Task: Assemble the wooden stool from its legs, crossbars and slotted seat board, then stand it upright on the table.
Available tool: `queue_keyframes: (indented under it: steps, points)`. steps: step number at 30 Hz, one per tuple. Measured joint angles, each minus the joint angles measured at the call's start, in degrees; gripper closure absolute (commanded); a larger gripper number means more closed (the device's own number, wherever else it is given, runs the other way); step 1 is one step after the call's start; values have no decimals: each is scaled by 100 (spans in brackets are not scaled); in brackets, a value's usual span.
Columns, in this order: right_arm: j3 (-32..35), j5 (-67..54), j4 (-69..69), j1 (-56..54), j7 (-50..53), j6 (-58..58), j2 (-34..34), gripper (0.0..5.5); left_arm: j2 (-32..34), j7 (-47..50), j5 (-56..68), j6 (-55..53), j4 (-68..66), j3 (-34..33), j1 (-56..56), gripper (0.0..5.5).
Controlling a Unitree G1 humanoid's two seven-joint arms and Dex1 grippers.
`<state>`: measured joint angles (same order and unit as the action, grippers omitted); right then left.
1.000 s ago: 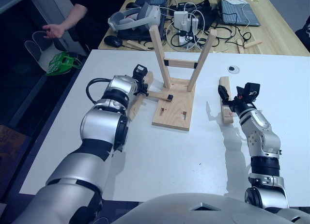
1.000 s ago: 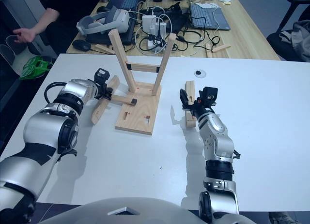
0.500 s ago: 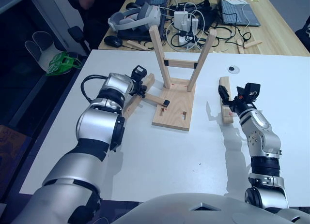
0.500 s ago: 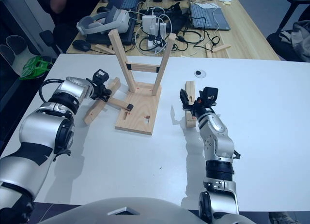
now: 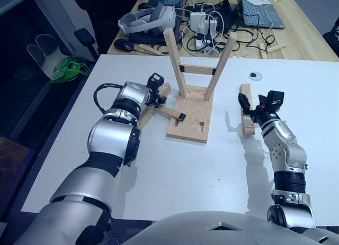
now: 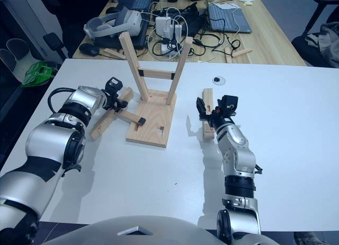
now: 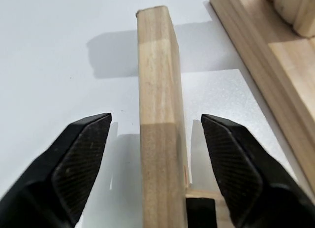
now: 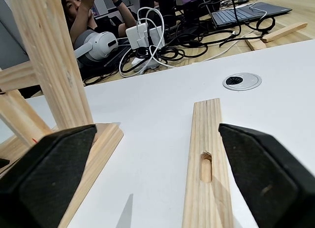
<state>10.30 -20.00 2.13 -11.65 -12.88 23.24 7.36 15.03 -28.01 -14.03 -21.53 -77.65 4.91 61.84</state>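
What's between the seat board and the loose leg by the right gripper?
Only bare table between seat board and loose leg, per left eye view.

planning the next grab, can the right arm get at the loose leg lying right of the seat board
Probably yes: the right tool is open, and the leg lies flat on the table just ahead, nothing covering it.

Seat board (image 5: 190,131): pale bare wood, matt, faint grain.
Loose leg (image 8: 206,139): same unfinished wood, smooth.
Left claw pads (image 7: 81,159): black, finely cross-hatched, matt.
Bench (image 5: 175,171): white, smooth, matt.
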Motion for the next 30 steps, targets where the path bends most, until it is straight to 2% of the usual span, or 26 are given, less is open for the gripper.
queue_keyframes:
  steps: [1, 16, 23, 30]
  points:
    - [-2, 0, 0, 0, 0, 0, -7, 91, -13, 26, -1, 0, -1, 0, 0, 191]
    - [-6, 0, 0, -5, 1, 3, -45, 91, -54, -289, -60, -22, -12, 67, -17, 404]
    - [8, -1, 4, -6, -1, 3, -48, 91, 60, -712, 8, 40, -4, -23, 42, 441]
    - [22, 0, 46, -15, -4, -7, -42, 91, 385, -1514, 3, 73, 1, 59, 48, 444]
